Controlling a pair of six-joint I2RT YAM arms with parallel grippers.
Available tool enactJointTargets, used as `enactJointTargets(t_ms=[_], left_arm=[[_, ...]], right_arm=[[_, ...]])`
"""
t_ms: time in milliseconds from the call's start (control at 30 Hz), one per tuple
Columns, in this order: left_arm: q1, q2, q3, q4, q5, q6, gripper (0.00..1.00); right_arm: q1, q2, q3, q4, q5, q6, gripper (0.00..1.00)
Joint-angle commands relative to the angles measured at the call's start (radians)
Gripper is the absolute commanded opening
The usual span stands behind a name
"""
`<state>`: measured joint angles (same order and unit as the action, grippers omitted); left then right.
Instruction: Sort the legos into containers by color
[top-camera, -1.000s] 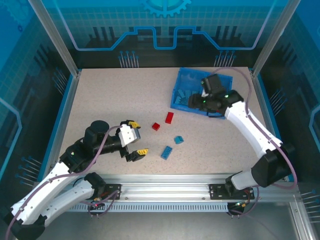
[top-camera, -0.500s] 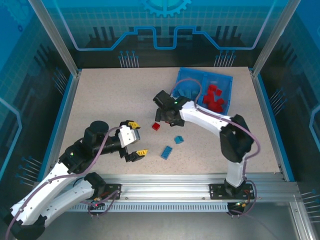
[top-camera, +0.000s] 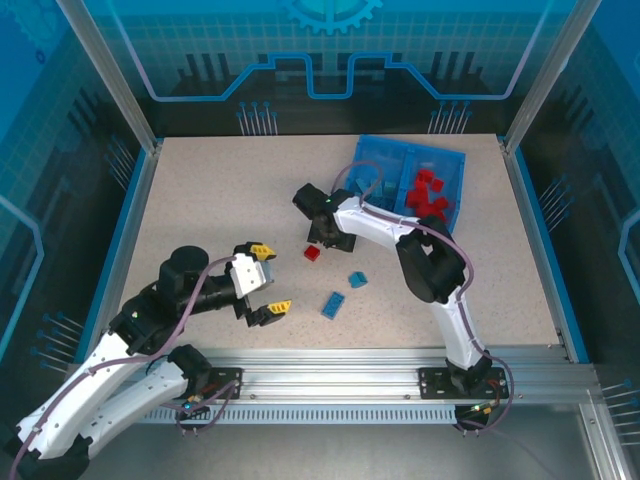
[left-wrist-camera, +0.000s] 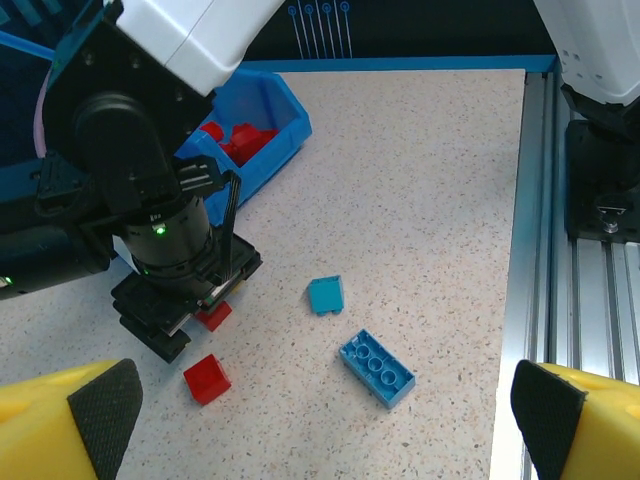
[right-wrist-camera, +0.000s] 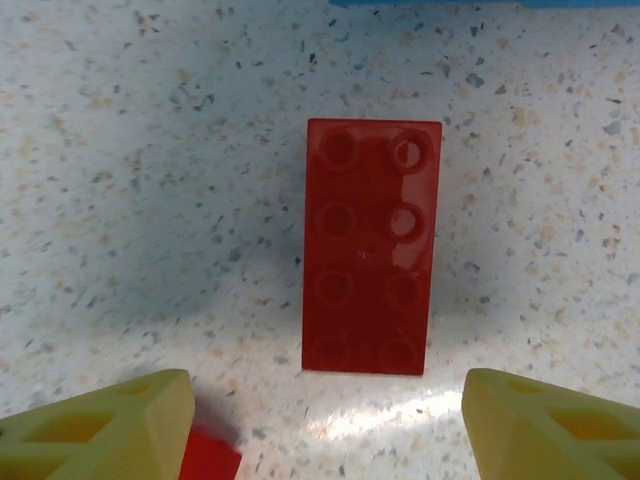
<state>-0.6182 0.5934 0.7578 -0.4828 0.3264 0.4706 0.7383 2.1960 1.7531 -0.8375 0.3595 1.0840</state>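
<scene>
Four loose bricks lay on the tabletop. The long red brick sat just ahead of my right claw, whose fingers stood wide apart and touched nothing. A small red brick lay near it, with a small blue brick and a longer blue brick closer to me. My left claw hung wide and empty. Several red bricks filled the blue tray's right compartment.
</scene>
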Motion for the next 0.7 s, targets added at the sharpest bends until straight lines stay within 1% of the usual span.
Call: enactJointTargets(t_ms=[0, 133, 267, 300, 500, 667], left_arm=[[-0.002, -0.009, 0.013, -0.009, -0.012, -0.004, 0.99], [-0.001, -0.010, 0.009, -0.012, -0.011, -0.009, 0.99], [-0.001, -0.010, 0.005, -0.011, -0.014, -0.009, 0.99], [-0.002, -0.009, 0.007, -0.009, -0.016, -0.009, 0.99], [-0.001, -0.007, 0.001, 0.010, -0.023, -0.008, 0.99], [-0.002, 0.007, -0.007, 0.035, -0.023, -0.015, 0.99]], right_arm=[[-0.021, 0.048, 0.037, -0.057, 0.027, 0.016, 0.68], [-0.032, 0.052, -0.002, 0.006, -0.011, -0.017, 0.53], [-0.040, 0.052, -0.007, 0.000, -0.028, -0.039, 0.37], [-0.038, 0.043, -0.012, 0.004, -0.027, -0.047, 0.35], [-0.032, -0.060, -0.053, 0.019, -0.010, -0.085, 0.30], [-0.014, -0.180, -0.095, 0.009, 0.002, -0.104, 0.30]])
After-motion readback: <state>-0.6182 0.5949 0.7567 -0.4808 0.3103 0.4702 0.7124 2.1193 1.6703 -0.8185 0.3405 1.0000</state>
